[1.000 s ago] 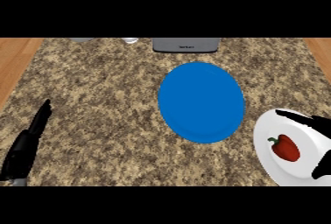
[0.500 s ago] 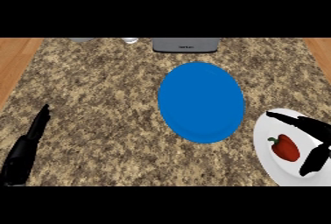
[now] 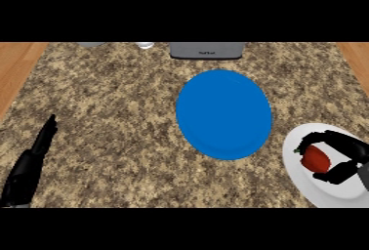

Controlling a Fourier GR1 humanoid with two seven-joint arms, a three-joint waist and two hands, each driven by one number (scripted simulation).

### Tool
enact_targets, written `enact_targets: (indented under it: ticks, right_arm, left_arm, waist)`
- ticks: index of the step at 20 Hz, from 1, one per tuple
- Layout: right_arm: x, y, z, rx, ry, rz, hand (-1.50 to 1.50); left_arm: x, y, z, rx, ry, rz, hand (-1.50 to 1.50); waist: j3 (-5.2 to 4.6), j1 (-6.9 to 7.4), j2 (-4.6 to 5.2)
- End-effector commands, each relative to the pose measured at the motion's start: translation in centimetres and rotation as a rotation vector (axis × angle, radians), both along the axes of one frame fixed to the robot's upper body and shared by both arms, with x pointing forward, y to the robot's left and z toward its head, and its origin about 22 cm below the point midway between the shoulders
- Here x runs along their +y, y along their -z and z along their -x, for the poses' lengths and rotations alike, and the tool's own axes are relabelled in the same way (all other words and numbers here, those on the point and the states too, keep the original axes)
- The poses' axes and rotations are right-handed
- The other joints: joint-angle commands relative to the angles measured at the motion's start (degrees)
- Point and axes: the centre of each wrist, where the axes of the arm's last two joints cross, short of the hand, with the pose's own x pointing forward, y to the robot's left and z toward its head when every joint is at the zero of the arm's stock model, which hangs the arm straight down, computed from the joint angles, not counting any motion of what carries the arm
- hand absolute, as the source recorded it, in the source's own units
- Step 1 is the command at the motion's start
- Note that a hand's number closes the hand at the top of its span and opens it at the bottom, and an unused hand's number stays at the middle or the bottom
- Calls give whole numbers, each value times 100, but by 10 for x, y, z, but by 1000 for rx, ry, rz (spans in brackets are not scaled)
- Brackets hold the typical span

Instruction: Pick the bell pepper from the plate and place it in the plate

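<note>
While the bell pepper (image 3: pixel 316 160) sits on the white plate (image 3: pixel 338 193) at the lower right of the desk (image 3: pixel 108 97), your right hand (image 3: pixel 352 152) curls its fingers and thumb round it. Your left hand (image 3: pixel 32 158) rests straight-fingered near the left edge, well apart from the blue plate (image 3: pixel 223 114).

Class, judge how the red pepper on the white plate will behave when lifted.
Probably stiff: the pepper looks rounded and undented with the right hand curled round it. Being round, it may roll on the flat blue plate.
</note>
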Motion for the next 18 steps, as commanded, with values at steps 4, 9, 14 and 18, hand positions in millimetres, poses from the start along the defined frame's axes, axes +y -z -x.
enact_targets:
  ticks: [4, 9, 14, 18]
  right_arm:
    - [16, 7, -10, -1, -55, -61, 150]
    - [-3, -31, -44, -164, 15, 54, 150]
    - [-32, -104, -69, -414, 105, 315, 150]
    - [-34, -116, -77, -596, 191, 287, 150]
  left_arm:
    - [-4, 6, -10, -5, 1, 0, 0]
    - [-2, -7, -6, -12, 34, 14, 0]
    - [-25, -3, -23, -36, 104, 14, 0]
    - [-7, -13, -31, -40, 89, 5, 0]
  waist:
    - [27, -19, 12]
    - [41, 164, 57]
    - [73, 551, 270]
    - [75, 500, 252]
